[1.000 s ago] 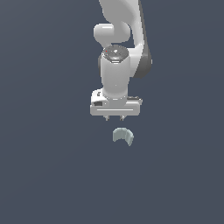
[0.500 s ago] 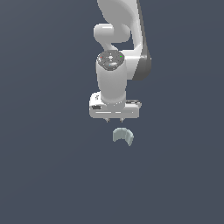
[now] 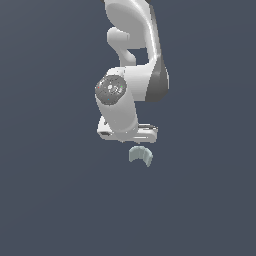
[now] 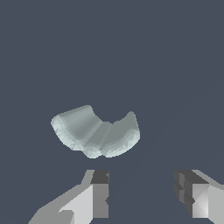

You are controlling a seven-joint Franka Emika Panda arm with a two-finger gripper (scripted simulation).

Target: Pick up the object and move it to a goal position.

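The object (image 3: 140, 154) is a small pale grey-green faceted half-ring lying on the dark grey floor. In the exterior view my white gripper (image 3: 131, 139) hangs just above and behind it, its fingers hidden by the hand. In the wrist view the object (image 4: 95, 132) lies ahead of the fingertips, nearer to one finger (image 4: 99, 192) than to the other. The gripper (image 4: 142, 194) is open and empty, with a wide gap between its two fingers.
The dark grey floor (image 3: 50, 200) is plain all around. The white arm (image 3: 135, 60) rises above the gripper toward the top of the exterior view.
The arm has tilted and come lower, so the gripper now sits closer to the object. The object has not moved.
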